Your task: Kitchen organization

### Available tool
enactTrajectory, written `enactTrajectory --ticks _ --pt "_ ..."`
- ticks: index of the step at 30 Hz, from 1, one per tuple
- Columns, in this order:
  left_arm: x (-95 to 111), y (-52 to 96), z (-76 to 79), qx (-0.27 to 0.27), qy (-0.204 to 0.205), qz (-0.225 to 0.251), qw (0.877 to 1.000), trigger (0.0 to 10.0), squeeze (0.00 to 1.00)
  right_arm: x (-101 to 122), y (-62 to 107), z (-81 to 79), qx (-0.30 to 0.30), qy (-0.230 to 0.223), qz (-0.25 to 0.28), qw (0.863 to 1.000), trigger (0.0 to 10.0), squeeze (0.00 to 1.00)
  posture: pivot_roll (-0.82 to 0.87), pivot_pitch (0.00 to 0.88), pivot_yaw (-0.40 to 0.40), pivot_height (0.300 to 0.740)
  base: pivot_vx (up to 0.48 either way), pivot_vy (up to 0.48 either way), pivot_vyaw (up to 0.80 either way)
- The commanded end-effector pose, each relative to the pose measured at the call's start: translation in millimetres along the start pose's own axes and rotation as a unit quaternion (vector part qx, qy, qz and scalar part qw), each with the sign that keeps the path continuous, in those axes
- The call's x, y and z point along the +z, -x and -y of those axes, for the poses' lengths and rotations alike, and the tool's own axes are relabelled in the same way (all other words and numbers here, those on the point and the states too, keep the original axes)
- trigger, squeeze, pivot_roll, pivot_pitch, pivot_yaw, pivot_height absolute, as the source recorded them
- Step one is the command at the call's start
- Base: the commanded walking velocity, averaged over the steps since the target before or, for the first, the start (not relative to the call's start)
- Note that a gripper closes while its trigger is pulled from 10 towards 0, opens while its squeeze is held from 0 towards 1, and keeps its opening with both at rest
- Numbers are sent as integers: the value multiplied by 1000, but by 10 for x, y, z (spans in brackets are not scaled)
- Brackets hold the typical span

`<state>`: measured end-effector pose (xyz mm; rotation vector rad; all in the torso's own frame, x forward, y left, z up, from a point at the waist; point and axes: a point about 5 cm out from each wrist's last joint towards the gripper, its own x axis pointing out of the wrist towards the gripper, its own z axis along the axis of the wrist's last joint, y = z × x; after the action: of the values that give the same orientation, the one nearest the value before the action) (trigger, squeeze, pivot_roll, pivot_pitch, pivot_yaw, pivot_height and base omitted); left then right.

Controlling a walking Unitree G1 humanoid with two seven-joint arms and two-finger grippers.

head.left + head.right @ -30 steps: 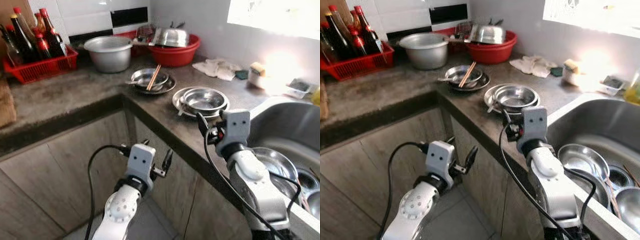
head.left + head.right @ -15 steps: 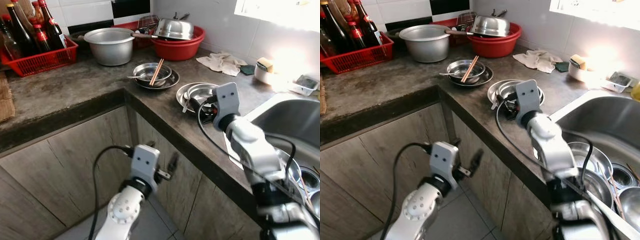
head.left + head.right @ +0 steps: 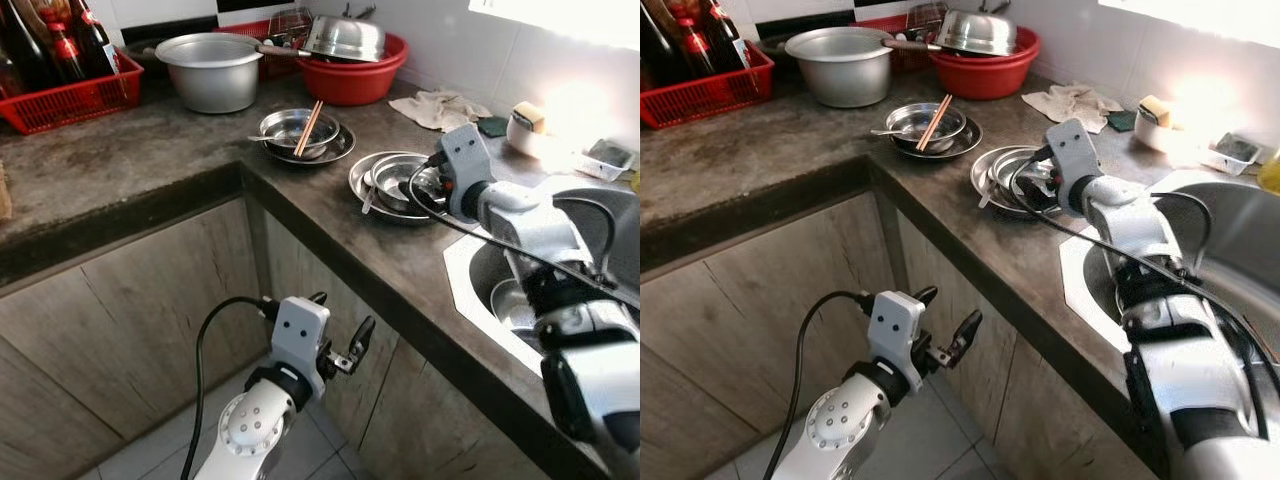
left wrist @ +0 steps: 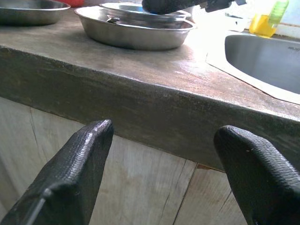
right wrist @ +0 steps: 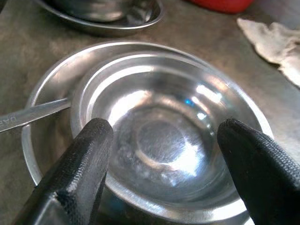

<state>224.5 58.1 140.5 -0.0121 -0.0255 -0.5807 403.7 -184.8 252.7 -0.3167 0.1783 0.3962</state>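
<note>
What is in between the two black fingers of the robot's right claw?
In the right wrist view, the shiny round steel bowl sits between the open right claw's black fingers, nested in a wider steel plate; nothing else.

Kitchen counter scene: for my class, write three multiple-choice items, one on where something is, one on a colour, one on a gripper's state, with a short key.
1. Where do the chopsticks lie?
A. Across the steel bowl beside the big pot
B. In the sink
C. On the floor

2. What colour is the basin at the back of the counter?
A. Blue
B. Red
C. Green

3. How is the right gripper set over the nested steel bowl?
A. Shut on the spoon
B. Shut on a cloth
C. Open, one finger on each side of the bowl

Key: 1 A, the chopsticks rest across the bowl next to the aluminium pot. 2 B, the basin's wall is plainly red. 3 C, the right wrist view shows both fingers apart with the bowl between them.
</note>
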Motion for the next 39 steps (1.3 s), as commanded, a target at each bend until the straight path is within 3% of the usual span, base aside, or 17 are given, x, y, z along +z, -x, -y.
enactTrajectory --ticks 1,7,12,16,18,28,39 --pt "31 21 27 -5 2 4 1000 10000 0 15 -2 7 6 7 -2 1000 10000 0 57 153 -67 740 0 0 0" --pt "55 47 45 -8 3 8 1000 10000 0 174 -26 38 32 28 3 999 10000 0 58 162 -68 740 0 0 0" --pt "52 46 45 -8 4 6 1000 10000 0 326 -28 110 14 30 24 999 10000 0 54 158 -67 740 0 0 0" --pt "45 33 37 -7 4 4 1000 10000 0 433 -33 88 44 9 44 998 10000 0 54 151 -69 740 0 0 0" --pt "45 30 34 -7 4 4 1000 10000 0 427 -39 48 71 -6 41 997 10000 0 56 151 -69 740 0 0 0" --pt "30 8 14 -3 2 2 1000 10000 0 300 -35 -16 147 40 -4 988 10000 0 54 136 -69 740 0 0 0" --pt "24 -9 17 -4 0 3 1000 10000 0 213 -34 52 114 85 -43 989 10000 0 52 122 -68 740 0 0 0"
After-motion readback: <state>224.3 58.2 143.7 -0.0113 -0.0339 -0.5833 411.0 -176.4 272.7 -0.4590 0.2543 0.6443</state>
